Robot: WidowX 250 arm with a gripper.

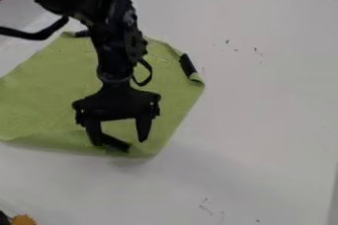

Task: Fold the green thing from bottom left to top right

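Evidently the green cloth will handle light and limp, apt to sag or slip, so a pinch at its lower edge — by the dark strip — seems the sensible hold. Right there hangs the black gripper, its fingers apart. The cloth lies on the white table, well inside the edge at the top right — bare tabletop to its right should give room for the fold.
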